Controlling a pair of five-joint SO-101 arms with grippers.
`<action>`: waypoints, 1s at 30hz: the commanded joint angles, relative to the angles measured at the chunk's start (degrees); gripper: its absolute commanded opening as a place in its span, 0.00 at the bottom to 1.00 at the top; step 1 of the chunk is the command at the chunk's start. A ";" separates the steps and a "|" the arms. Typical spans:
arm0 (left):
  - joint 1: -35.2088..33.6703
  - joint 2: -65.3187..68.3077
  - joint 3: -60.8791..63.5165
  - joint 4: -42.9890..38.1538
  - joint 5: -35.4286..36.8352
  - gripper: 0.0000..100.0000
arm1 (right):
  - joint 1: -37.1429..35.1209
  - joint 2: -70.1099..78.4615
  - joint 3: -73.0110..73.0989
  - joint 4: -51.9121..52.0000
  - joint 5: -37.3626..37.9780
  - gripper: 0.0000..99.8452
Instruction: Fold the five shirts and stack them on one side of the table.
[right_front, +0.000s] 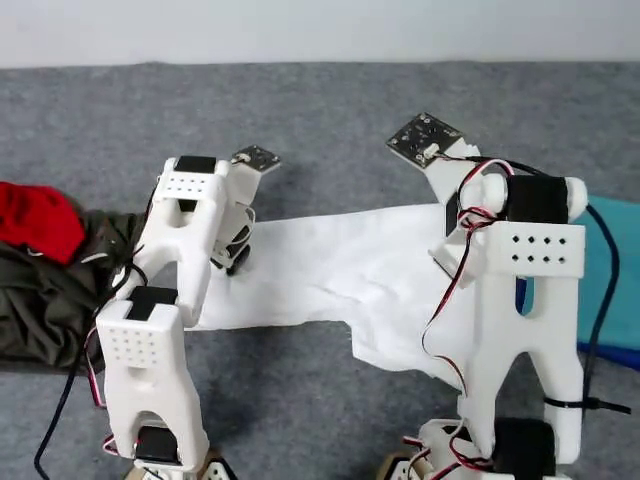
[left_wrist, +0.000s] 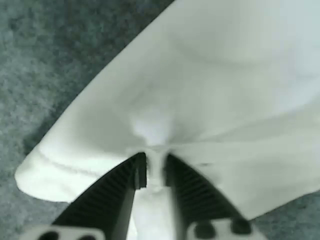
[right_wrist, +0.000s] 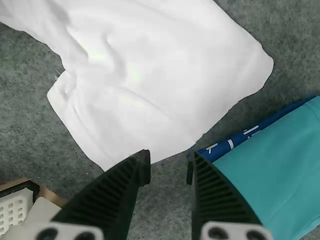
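The white shirt (right_front: 340, 265) lies spread across the middle of the grey, carpet-like table (right_front: 320, 110), flat in most places, with soft creases running through its centre. The left gripper (left_wrist: 155, 170) is down at the shirt's left end, its two black jaws pressed together on a small raised fold of the white fabric. The cloth bunches into a little ridge just ahead of the tips, and more of it runs back between the jaws. The hem near that pinch curls over onto the table. Over on the other side, the right gripper (right_wrist: 168, 167) hangs well above the table with its jaws apart and nothing between them. It sits right at the near edge of the white shirt's right end, over the narrow strip of bare table between that edge and a teal shirt (right_wrist: 270, 175). The teal shirt lies at the table's right side, just beside the white one, and a darker blue cloth (right_wrist: 235, 142) with white markings peeks out along its edge, whether trim or a separate garment I cannot tell. At the far left of the table a red shirt (right_front: 35, 220) rests in a heap on top of a dark olive-grey shirt (right_front: 45, 300) — both crumpled, unfolded, and apart from the white one.
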 joint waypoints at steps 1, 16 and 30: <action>0.97 -2.29 -3.56 3.25 -0.09 0.00 | -0.13 -0.13 -0.44 1.54 -0.18 0.10; 1.14 -20.48 -4.26 9.93 0.00 0.00 | 2.24 -0.22 -0.26 2.24 -0.18 0.06; 0.09 -33.41 8.66 10.81 -0.35 0.00 | 1.98 -0.13 2.11 1.71 -0.18 0.07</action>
